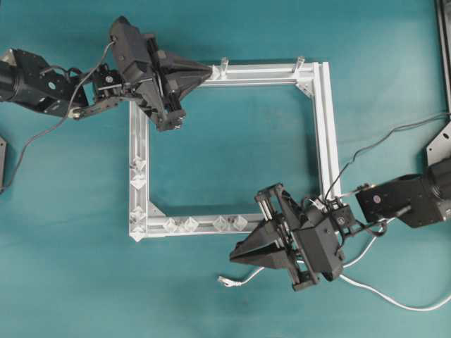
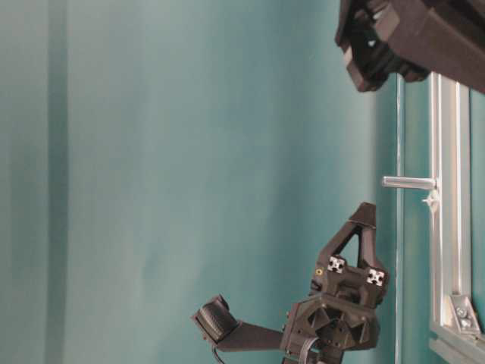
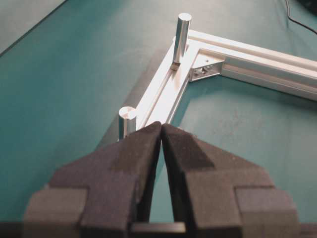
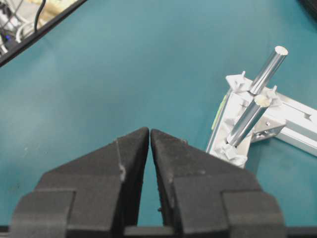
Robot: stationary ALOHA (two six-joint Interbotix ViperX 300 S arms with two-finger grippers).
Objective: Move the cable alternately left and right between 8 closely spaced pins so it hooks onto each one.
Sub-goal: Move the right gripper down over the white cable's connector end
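The thin white cable (image 1: 394, 299) with a small plug at its end lies loose on the teal table (image 1: 232, 148), below the square aluminium frame (image 1: 324, 127), passing under the right arm. The pale diamond-shaped pins (image 1: 139, 183) sit along the frame's left and bottom rails. The right gripper (image 4: 149, 133) hovers over bare table, fingertips pressed together and holding nothing. The left gripper (image 3: 161, 126) is likewise clenched empty, just beside two grey cylindrical posts (image 3: 181, 30).
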